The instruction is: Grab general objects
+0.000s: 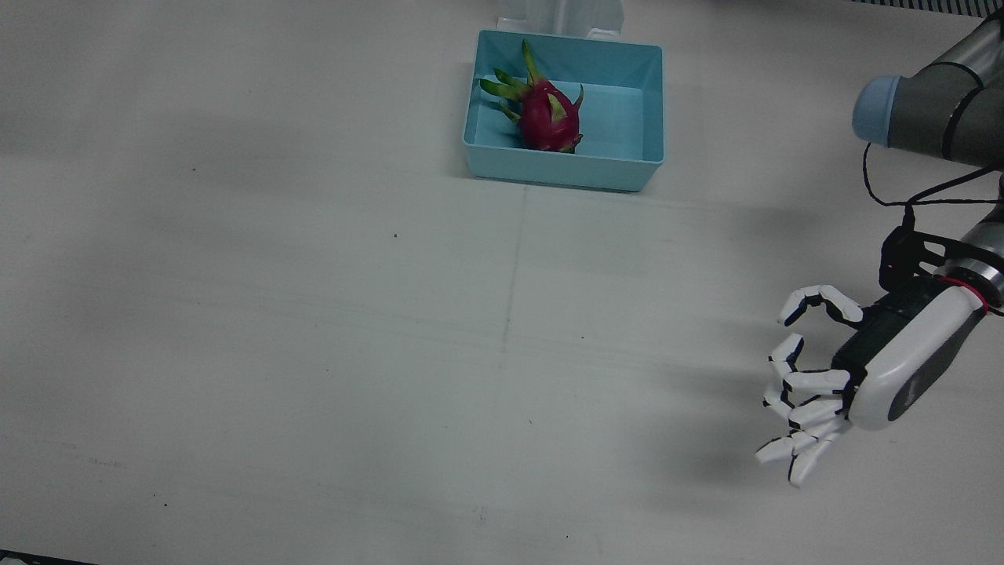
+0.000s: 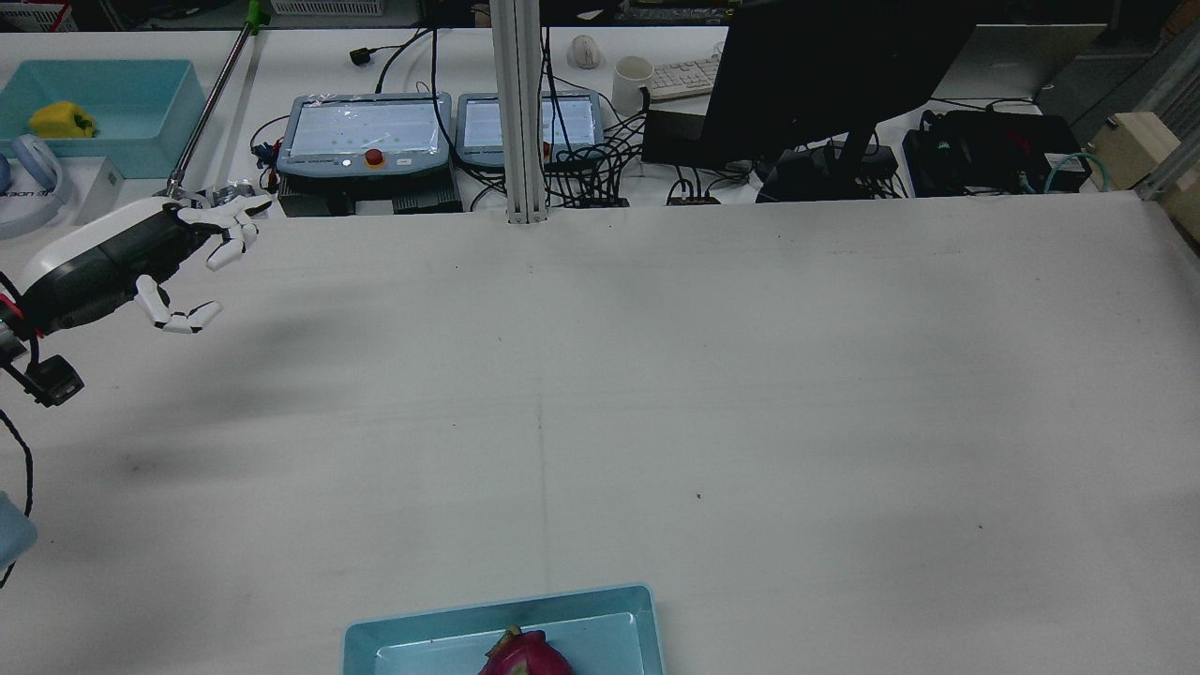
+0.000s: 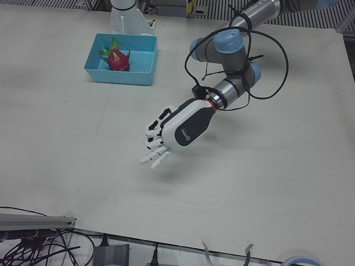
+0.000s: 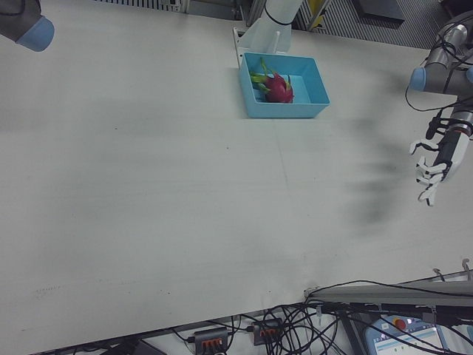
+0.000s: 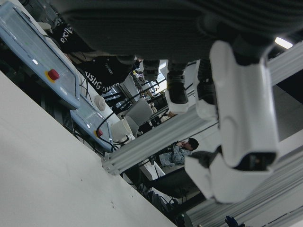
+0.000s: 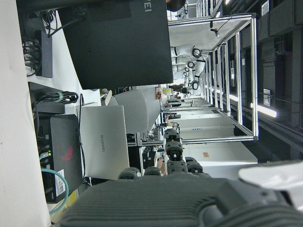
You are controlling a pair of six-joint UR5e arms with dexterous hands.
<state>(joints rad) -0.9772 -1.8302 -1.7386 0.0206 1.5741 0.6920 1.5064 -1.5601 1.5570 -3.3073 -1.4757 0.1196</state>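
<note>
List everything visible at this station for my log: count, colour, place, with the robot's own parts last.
Dragon fruit: one, magenta with green tips, lying in the bin.
Bin: one, light blue, on the table's robot-side edge.
Table: one, white, otherwise bare.
Teach pendants: two, grey, on the bench beyond the table.
Monitor: one, black, same bench.
Left hand: one, white and black, open, above the table, holding nothing.
Right hand: only dark parts in its own camera; open.

Magenta, green-tipped dragon fruit [image 1: 551,116], light-blue bin [image 1: 651,110]
</note>
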